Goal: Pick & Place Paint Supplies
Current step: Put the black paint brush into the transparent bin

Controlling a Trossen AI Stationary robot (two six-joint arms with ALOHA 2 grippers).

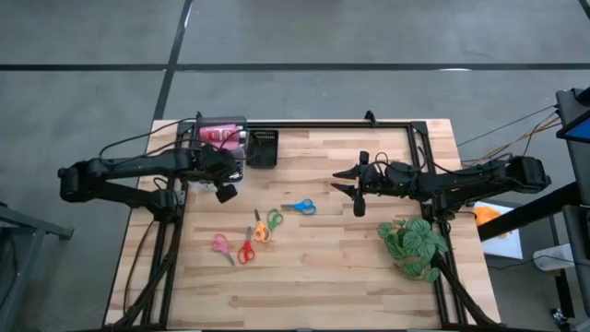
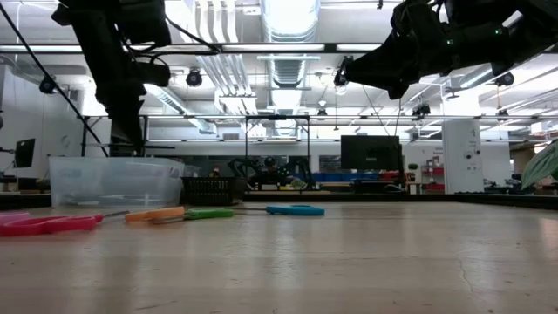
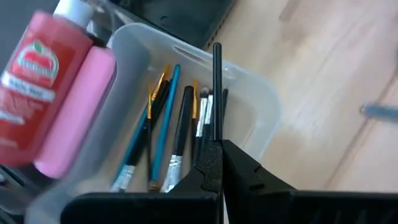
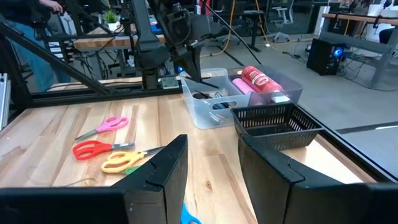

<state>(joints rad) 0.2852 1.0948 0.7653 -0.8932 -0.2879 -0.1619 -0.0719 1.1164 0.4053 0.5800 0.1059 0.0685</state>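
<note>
My left gripper hangs over the clear tub at the table's far left, shut on a thin black brush. Lying in the tub are several brushes; a red bottle and a pink bottle lie in a separate bin beside it. On the bare table lie blue scissors, an orange pair, a red pair and a pink pair. My right gripper floats open above the table's right half, with nothing between its fingers. My left gripper pinches the black brush's handle between its two fingertips. The fingers slant down from above and lie across the brush, which sticks out sideways from them over the tub's inside. The brush is lifted; whether its free end touches the tub I cannot tell.
A black mesh basket stands just right of the tub. A green leafy plant sits at the near right, below my right arm. A black frame rail runs along the far edge. Bare wood lies in the middle and toward the near edge.
</note>
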